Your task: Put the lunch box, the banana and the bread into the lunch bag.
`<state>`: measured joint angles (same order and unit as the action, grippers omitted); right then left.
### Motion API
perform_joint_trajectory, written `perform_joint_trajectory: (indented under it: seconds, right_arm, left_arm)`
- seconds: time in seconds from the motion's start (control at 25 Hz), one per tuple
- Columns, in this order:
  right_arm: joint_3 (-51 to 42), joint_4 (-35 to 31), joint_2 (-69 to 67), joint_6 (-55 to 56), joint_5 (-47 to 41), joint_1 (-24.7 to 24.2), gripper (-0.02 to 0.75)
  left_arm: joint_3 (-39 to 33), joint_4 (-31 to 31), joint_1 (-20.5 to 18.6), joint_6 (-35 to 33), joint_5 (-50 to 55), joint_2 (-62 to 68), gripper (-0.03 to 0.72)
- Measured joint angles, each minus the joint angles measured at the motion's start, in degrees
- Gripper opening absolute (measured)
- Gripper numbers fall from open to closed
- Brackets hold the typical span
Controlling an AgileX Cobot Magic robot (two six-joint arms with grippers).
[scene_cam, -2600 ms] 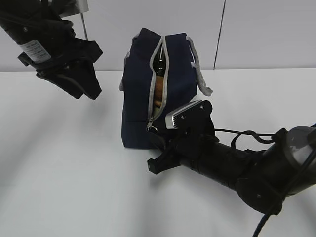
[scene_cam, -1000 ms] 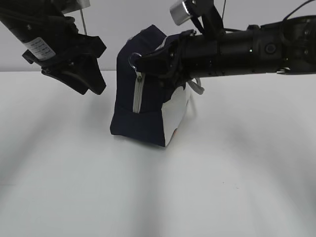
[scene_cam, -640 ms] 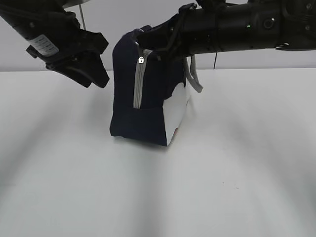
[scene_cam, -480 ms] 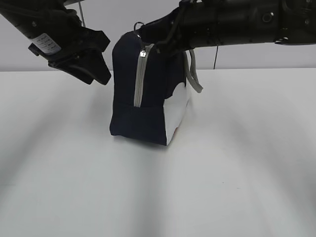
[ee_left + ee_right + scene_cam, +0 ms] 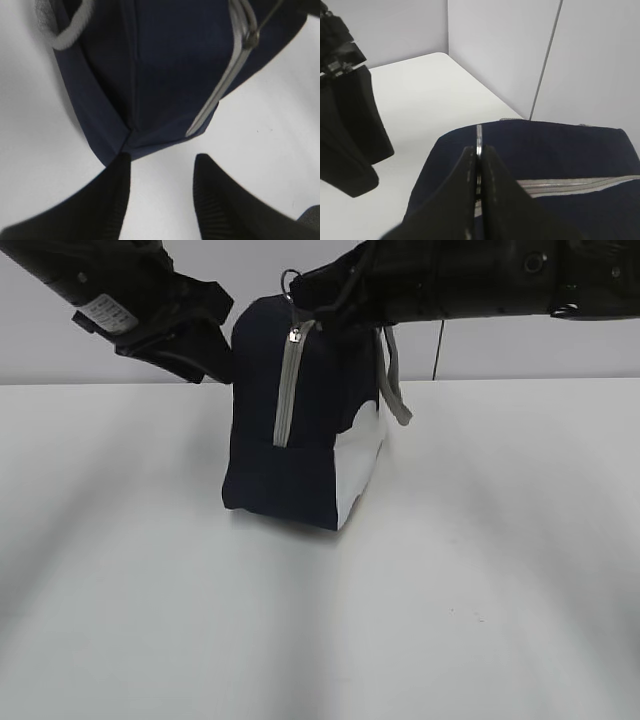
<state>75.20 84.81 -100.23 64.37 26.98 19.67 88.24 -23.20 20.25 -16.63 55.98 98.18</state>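
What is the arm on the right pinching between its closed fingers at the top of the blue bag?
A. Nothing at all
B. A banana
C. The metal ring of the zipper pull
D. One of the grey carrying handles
C: the right gripper is shut on the thin metal ring pull at the top corner of the lunch bag, above the closed grey zipper.

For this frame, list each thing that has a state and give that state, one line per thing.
lunch bag: upright on the table, end face closed.
zipper: shut along the end face; slider near the top edge.
ring pull: pinched between the right gripper's fingers.
right gripper: shut on the ring pull.
left gripper: open, empty, beside the bag's upper corner.
grey handle: hanging loose down the bag's side.
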Motion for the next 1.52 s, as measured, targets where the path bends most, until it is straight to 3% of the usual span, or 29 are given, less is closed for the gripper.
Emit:
perform_joint_trajectory:
  seconds: [0.16, 0.32, 0.48, 0.76, 0.92, 1.32, 1.52]
  right_arm:
    - [0.0, -0.1, -0.7, 1.3, 0.4, 0.0, -0.016]
    - [0.0, -0.1, -1.0, 1.5, 0.7, 0.0, -0.016]
    - [0.0, -0.1, -1.1, 1.6, 0.7, 0.0, -0.016]
    - [0.0, -0.1, -1.1, 1.8, 0.8, -0.3, -0.016]
    - [0.0, -0.1, -1.1, 1.8, 0.9, -0.8, -0.016]
    - [0.0, -0.1, -1.1, 2.1, 1.3, -1.0, -0.016]
    - [0.0, -0.1, -1.1, 2.2, 1.5, -1.0, -0.016]
  left_arm:
    - [0.0, -4.4, -0.9, -5.0, -2.3, 0.8, 0.340]
    - [-0.2, -14.2, -5.1, -15.3, -2.1, 2.2, 0.415]
    - [-0.2, -22.2, -9.1, -26.7, 0.0, 2.3, 0.430]
    - [-7.4, -30.1, -9.5, -42.0, 1.2, 2.4, 0.432]
    - [-11.6, -37.7, -9.5, -50.8, 0.6, 3.3, 0.417]
    - [-12.0, -43.5, -9.5, -54.1, -3.3, 6.2, 0.376]
    - [-12.0, -44.0, -9.5, -54.8, -5.3, 6.2, 0.289]
